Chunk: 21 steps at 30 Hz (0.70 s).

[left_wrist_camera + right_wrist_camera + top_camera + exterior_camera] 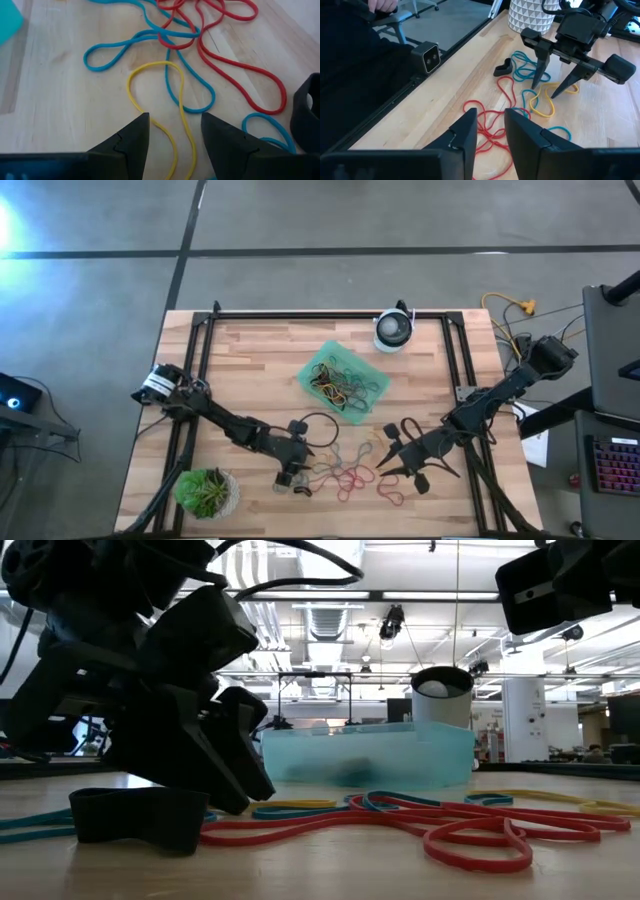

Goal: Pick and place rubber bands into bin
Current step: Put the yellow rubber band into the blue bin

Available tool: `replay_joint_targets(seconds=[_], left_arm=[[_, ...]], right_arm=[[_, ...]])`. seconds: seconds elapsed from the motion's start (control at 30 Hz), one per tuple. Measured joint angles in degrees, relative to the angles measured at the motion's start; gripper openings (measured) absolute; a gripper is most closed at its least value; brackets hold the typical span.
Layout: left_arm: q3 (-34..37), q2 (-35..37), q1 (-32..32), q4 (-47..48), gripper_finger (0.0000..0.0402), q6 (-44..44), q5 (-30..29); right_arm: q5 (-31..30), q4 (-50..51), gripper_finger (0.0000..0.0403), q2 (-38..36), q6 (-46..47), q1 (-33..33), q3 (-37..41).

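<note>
A: Counts? 
B: 1 bin [372,372], 2 grippers – left [297,473], right [385,452]. 1 plant [205,491], 1 round device [393,330]. Rubber bands [345,477]: many, tangled, can't count.

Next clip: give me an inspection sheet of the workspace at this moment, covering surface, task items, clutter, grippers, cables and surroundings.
Surface: wooden table with a black frame.
Job's things: loose rubber bands in red, blue and yellow near the front edge; bin already holds several.
Clutter: potted plant; round white-and-black device.
Grippers: left gripper open, straddling a yellow band; right gripper above red bands, fingers slightly apart, empty.
Cables: yellow cable beyond the table's right corner.
Surroundings: concrete floor; keyboard at right.
</note>
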State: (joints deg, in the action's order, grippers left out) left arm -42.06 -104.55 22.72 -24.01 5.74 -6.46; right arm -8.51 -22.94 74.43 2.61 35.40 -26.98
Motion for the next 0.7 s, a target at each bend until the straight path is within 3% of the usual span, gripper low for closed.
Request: replay_joint_targets(seconds=[0.33,0.7], left_arm=[[0.0,0.1,-1.6,3.4,0.0164,8.5,0.6],[0.1,0.1,-1.9,4.4,0.0164,8.1,1.4]], right_arm=[[0.0,0.0,0.0091,0.0,0.0,0.0,0.0],[0.0,0.0,0.0081,0.0,0.0,0.0,0.0]])
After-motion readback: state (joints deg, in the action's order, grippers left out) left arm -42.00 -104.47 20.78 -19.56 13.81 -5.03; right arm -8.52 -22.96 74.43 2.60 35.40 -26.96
